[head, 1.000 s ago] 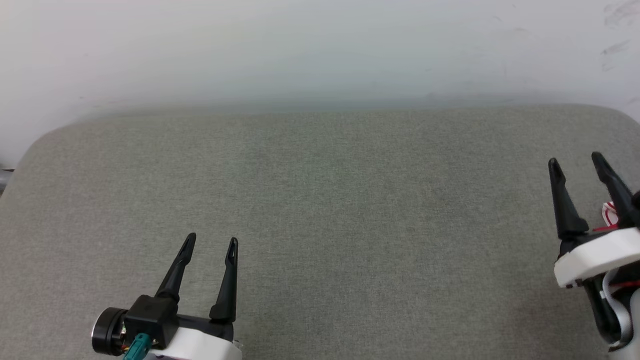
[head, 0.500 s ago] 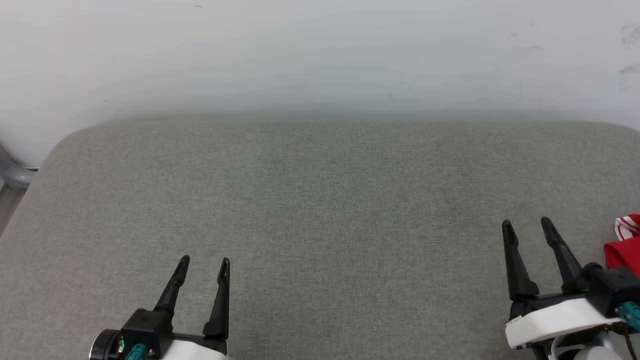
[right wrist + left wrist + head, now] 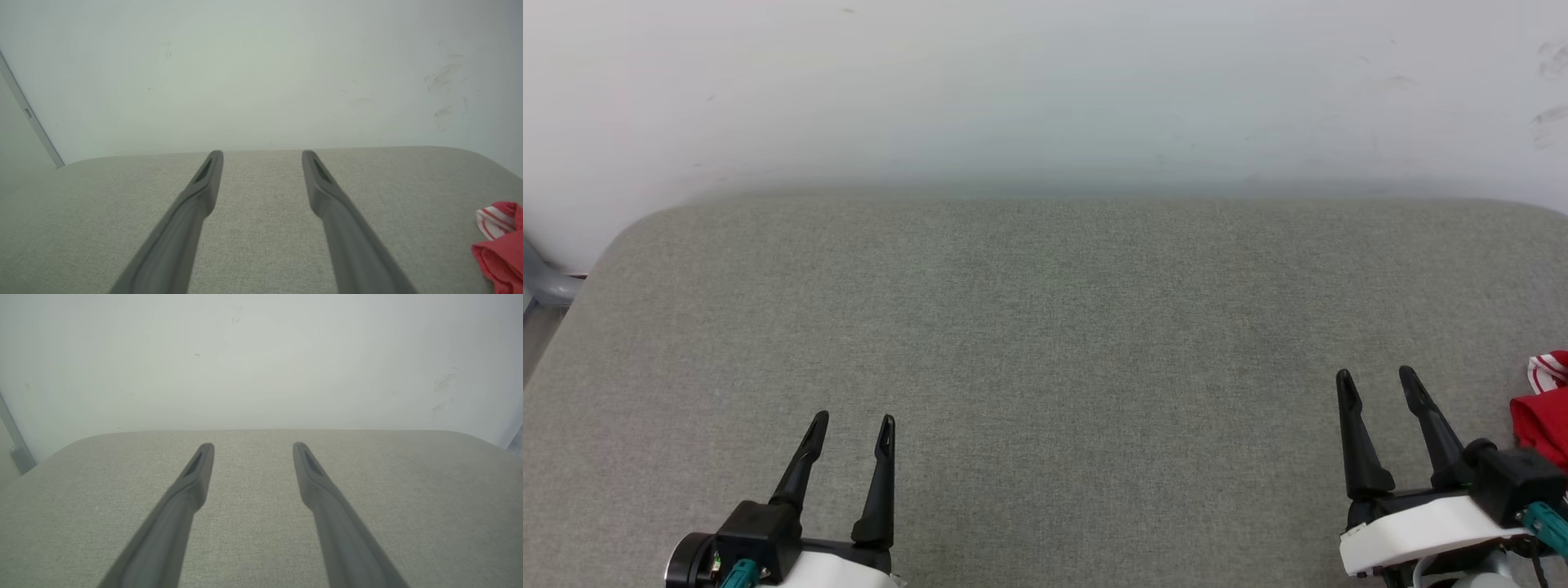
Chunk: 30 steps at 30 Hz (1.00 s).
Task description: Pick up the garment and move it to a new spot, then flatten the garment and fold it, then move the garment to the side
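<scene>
Two tools, both mine, both with fingers spread wide and nothing between them. The left tool [image 3: 854,419] hangs at the near left over the bare grey worktop [image 3: 1045,327], pointing at the far white wall [image 3: 1045,82]. The right tool [image 3: 1376,374] sits at the near right, same pose. Neither touches the cloth surface.

The garment [image 3: 1543,408] lies at the right edge of the worktop, just right of my right tool and mostly cut off by the frame. Only a red lump and a bit of red-white striped trim show. In the right wrist view the garment [image 3: 500,245] is low and to the right, clear of my fingers. I can't tell whether it's folded or just bunched.

My guess is the fingers stand wide because nothing is gripped and a grab needs the gap. The shirt is off to the side, so the middle is free for spreading. If a pickup is next, the right tool is the nearer one and would have to swing right. The risk is pinching only the trim and dragging the rest.
</scene>
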{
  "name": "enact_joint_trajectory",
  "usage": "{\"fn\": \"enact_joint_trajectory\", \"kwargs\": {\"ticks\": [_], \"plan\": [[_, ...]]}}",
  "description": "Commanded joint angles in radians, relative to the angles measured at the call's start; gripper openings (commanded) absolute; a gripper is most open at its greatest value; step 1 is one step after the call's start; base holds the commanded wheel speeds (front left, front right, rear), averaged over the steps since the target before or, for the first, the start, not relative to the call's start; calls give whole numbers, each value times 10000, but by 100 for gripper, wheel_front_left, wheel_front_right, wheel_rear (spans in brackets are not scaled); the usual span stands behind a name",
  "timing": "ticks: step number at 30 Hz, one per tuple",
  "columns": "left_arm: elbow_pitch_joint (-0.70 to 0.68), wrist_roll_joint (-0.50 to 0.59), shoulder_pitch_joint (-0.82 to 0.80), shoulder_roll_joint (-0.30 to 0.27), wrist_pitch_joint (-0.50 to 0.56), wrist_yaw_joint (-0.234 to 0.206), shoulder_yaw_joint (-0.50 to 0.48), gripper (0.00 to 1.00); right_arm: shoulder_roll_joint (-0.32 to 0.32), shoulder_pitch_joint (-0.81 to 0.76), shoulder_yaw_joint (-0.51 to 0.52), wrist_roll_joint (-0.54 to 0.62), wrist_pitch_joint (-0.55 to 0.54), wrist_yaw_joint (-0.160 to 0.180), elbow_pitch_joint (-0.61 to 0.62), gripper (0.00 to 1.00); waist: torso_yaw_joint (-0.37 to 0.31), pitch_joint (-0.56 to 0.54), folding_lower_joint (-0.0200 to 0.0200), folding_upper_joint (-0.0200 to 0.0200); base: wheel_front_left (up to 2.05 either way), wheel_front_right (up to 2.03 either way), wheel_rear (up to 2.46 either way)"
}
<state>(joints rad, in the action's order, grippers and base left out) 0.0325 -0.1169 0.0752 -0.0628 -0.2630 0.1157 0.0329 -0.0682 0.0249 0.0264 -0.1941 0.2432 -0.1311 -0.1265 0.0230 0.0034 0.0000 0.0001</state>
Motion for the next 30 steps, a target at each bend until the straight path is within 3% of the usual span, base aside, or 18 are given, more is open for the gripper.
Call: {"fn": "enact_joint_trajectory", "kwargs": {"ticks": [1, 13, 14, 17, 30], "plan": [[-19, 21, 13, -3, -20, 52, -5, 100, 44, 57, 24, 20, 46, 9, 3, 100, -4, 4, 0, -1, 0, 0, 0], [-103, -295, 21, 86, -20, 129, -215, 100, 85, 63, -89, -12, 64, 9, 31, 100, -33, 35, 0, -1, 0, 0, 0], [-63, -292, 11, 75, 0, 104, -179, 0, 50, 4, -81, -6, 27, 0, -23, 0, -36, 36, 0, -1, 0, 0, 0], [186, -337, 103, 90, 10, 104, -124, 0, 58, -110, -80, -53, 8, -2, -258, 0, -36, 37, 0, -1, 0, 0, 0], [494, -3032, -235, -27, 540, 98, -206, 0, 79, 72, 96, -2520, -622, -1, -410, 0, -57, 33, 0, -1, 0, 0, 0]]}}
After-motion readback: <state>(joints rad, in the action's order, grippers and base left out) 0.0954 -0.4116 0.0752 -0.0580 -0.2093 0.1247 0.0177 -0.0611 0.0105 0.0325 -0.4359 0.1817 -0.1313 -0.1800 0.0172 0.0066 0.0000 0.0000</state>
